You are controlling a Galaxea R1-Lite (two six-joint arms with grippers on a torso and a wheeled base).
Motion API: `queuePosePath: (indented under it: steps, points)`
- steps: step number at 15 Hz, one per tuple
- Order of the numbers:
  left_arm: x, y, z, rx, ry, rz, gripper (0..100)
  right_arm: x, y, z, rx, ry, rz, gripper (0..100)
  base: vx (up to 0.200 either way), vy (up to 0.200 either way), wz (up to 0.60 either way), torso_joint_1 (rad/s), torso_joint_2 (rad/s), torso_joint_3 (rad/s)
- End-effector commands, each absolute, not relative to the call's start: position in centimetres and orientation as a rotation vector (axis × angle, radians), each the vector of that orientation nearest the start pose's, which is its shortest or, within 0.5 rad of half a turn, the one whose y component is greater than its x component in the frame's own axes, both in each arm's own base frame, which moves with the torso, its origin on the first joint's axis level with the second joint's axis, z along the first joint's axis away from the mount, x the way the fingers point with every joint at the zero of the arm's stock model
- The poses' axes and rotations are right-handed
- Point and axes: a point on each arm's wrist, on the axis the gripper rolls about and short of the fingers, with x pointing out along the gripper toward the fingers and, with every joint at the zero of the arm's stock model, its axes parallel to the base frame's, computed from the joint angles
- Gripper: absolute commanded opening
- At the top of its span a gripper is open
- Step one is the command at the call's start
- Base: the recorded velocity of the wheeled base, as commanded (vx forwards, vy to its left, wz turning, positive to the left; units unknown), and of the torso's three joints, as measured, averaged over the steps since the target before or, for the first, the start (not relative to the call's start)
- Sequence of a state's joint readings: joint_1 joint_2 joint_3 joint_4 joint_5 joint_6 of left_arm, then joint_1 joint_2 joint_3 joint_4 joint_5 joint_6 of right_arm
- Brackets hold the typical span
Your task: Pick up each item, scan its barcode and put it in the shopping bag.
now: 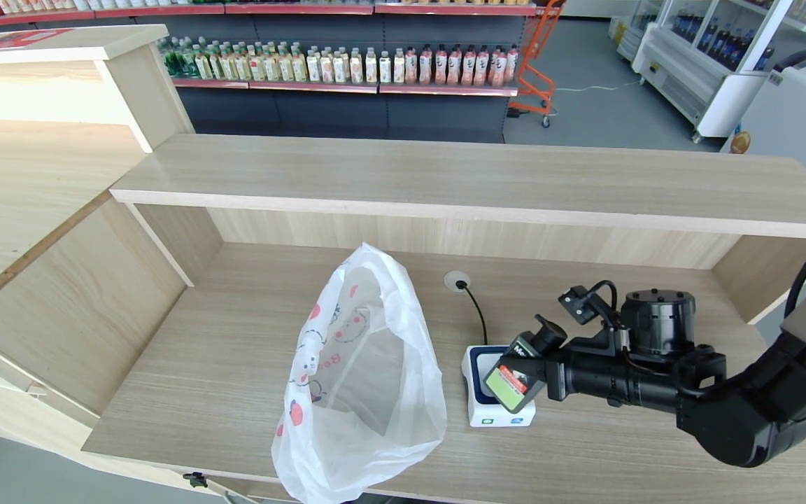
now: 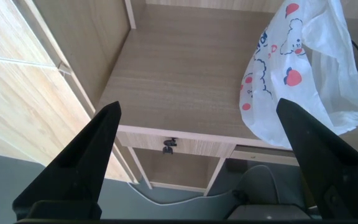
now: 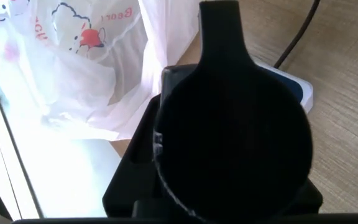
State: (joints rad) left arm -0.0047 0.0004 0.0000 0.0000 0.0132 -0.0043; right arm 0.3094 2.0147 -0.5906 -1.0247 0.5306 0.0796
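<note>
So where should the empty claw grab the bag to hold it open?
Probably the top rim of the bag, the peak at the back, pinched from the robot's left by the left claw. It is thin, floppy plastic, so only an edge gives a hold, and its mouth gapes toward the right claw and its item.

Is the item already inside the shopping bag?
No, the right gripper holds the green-labelled item over the white scanner, beside the shopping bag.
</note>
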Motion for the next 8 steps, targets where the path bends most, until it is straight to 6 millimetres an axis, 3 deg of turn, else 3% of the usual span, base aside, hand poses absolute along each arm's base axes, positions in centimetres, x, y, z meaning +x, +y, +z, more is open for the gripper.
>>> queuePosePath:
  steps: [1,8]
  points:
    - [-2.28,0.04,7.55,-0.005,0.0,0.009,100,31.15,11.62,6.32,0.117,0.448,0.813,0,0.0,0.0,0.0,0.0,0.0,0.0]
    - [-2.28,0.04,7.55,-0.005,0.0,0.009,100,31.67,11.79,5.46,0.109,0.426,0.783,0,0.0,0.0,0.0,0.0,0.0,0.0]
